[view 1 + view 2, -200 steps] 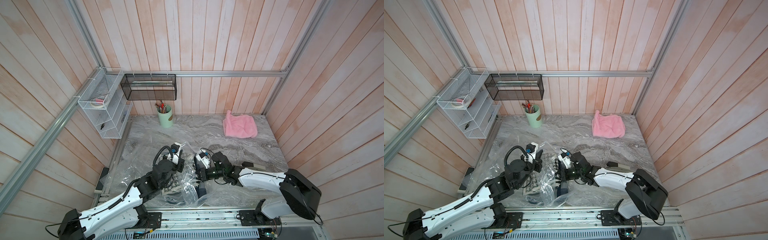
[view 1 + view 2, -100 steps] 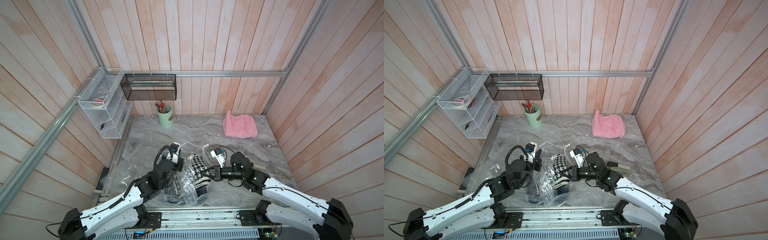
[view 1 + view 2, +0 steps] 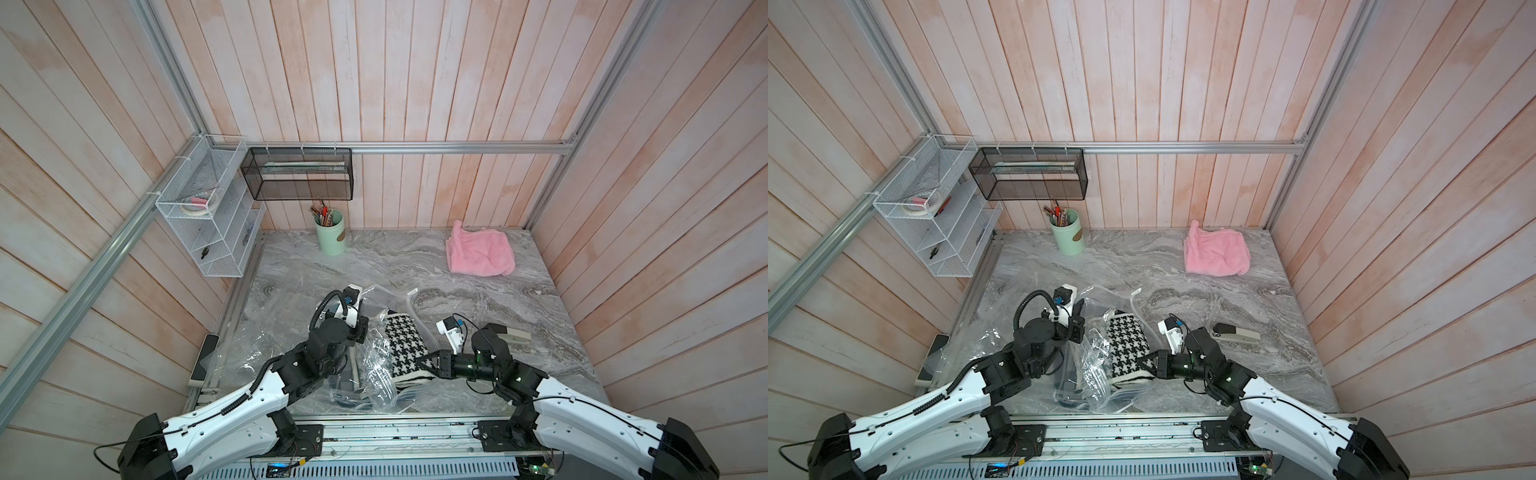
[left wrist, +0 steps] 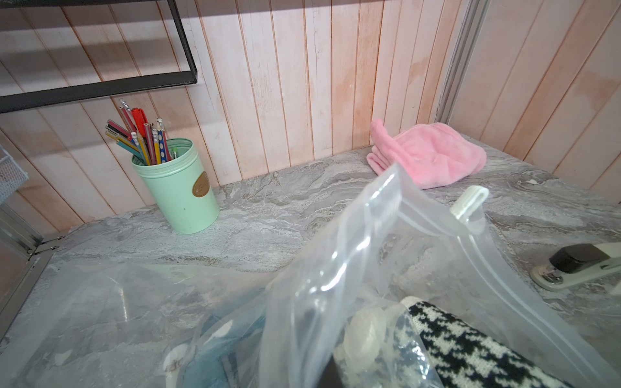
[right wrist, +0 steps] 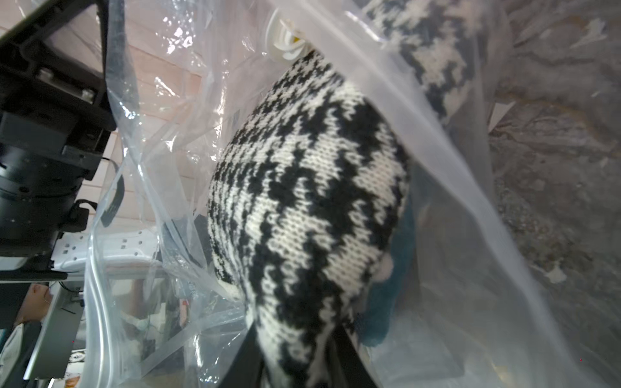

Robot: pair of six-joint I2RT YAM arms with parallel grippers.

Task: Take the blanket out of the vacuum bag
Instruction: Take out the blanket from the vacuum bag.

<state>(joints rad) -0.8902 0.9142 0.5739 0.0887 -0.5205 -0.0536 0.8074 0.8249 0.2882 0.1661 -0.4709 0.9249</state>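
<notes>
Both arms come in from the near edge and bend in toward the middle. The left arm [image 3: 232,409] runs low, elbow folded and wrist lifted, with the left gripper [image 3: 360,332] tipped toward the centre. Its jaws are pinched together on a fold of the vacuum bag [image 4: 336,268]. The right arm [image 3: 582,401] sits low too, forearm about level, and the right gripper [image 3: 420,360] is aimed sideways at its partner. In the right wrist view its fingers [image 5: 247,364] sit apart with the blanket [image 5: 302,201] between them. Squeezing or just flanking it, honestly can't tell.
</notes>
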